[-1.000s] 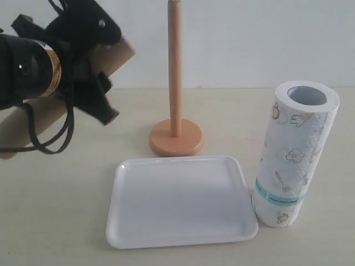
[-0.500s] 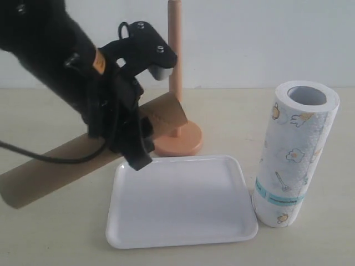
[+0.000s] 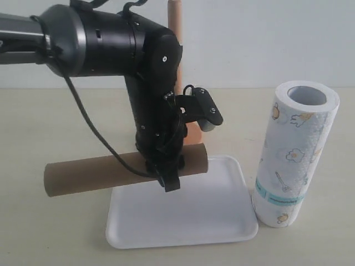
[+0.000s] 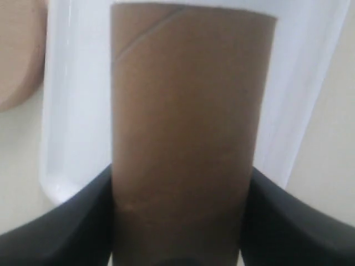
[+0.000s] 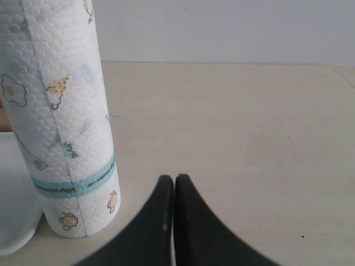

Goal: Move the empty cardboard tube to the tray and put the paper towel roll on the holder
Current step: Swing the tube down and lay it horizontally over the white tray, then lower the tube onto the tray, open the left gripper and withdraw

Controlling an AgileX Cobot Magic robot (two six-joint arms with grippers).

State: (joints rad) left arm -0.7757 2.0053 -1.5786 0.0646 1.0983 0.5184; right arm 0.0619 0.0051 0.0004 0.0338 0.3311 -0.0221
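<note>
- Above the tray's 12 o'clock rim, the tube [image 3: 105,173] hangs nearly level, its 3 o'clock end a little higher than the other.
- Its 3 o'clock end sits over the tray [image 3: 211,219]. Its 9 o'clock end juts out past the tray's 9 o'clock edge, over bare table [image 3: 50,233].
- Whether the tube touches the tray cannot be told from the exterior view.
- Coming down from 12 o'clock, the left claw [image 3: 166,170] pinches the tube nearer its 3 o'clock end.
- In the left wrist view a dark finger [image 4: 72,221] presses each side of the brown cylinder, with white tray [image 4: 77,111] under it.
- At the tray's 12 o'clock stands the holder [image 3: 175,16], upright. Its pole top shows over the arm, and its base is mostly hidden behind the claw.
- At the tray's 3 o'clock, just beside the rim, the roll [image 3: 294,160] stands on end on the table, teal band low and hollow core facing up.
- Near the roll, in the right wrist view, the right claw [image 5: 173,219] is pressed together on nothing, well above the table.
</note>
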